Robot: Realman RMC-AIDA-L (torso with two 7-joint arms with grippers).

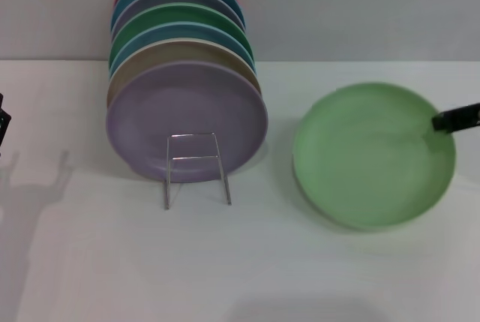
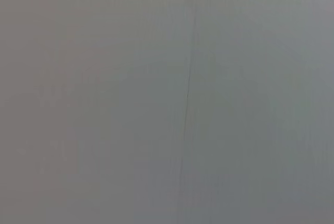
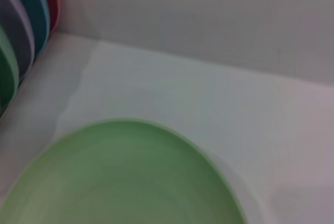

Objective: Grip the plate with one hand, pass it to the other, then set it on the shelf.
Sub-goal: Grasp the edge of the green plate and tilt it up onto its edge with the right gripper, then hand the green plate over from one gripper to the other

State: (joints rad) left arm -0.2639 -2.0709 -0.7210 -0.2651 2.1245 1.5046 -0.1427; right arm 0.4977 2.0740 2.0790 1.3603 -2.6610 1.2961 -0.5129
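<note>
The light green plate [image 1: 371, 153] is held in my right gripper at the right of the head view, and it fills the lower part of the right wrist view [image 3: 120, 177]. My right gripper [image 1: 456, 118] comes in from the right edge and grips the plate's right rim. The shelf [image 1: 196, 168], a thin wire rack, stands left of the plate with its upright loop at the front. My left gripper [image 1: 3, 125] shows only as a dark sliver at the far left edge, away from everything.
Several plates stand on edge in the rack, with a lilac plate [image 1: 187, 115] in front and tan, blue, green and red ones behind it. A grey wall runs behind the table. The left wrist view shows only a plain grey surface.
</note>
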